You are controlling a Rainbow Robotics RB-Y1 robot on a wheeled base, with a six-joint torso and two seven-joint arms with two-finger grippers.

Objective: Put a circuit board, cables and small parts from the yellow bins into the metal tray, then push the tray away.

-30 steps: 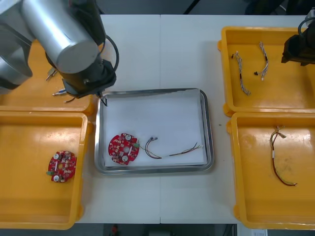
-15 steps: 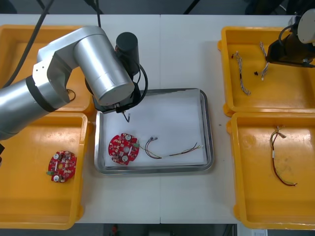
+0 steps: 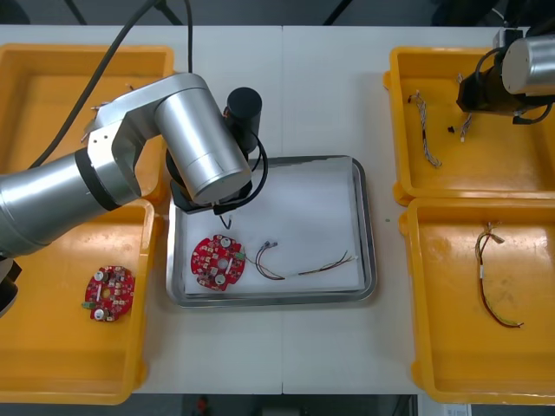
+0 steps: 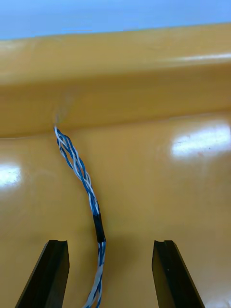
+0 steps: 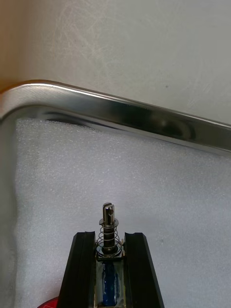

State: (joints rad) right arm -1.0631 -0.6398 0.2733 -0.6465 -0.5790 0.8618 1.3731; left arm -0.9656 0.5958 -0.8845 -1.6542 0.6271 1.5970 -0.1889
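Steel and a coiled spring: that is the small metal part (image 5: 108, 219) I am pinching in my left gripper (image 5: 109, 236). The two black fingers (image 5: 84, 262) are drawn narrow to its width, and its pin is sticking out beyond their tips. I am holding it over the white lining (image 5: 120, 168) of the metal tray (image 5: 144, 113), near the tray's far left corner. I cannot tell whether the part is touching the lining.

Just beside my fingertips a red circuit board (image 3: 217, 260) is lying in the tray. To its right a black, red and yellow cable (image 3: 325, 264) is resting on the same lining.

My right gripper (image 4: 109, 245) is hanging low inside the far right yellow bin (image 3: 486, 186) with its fingers spread wide. A twisted blue and white cable (image 4: 82, 173) is running between them, touching neither, and is reaching on toward the bin's wall (image 4: 115, 96). A second twisted cable (image 3: 427, 130) is lying in that bin, apart from the first. Another circuit board (image 3: 108, 293) is sitting in the near left bin (image 3: 52, 355), and one more cable (image 3: 494, 286) is lying in the near right bin (image 3: 451, 355).
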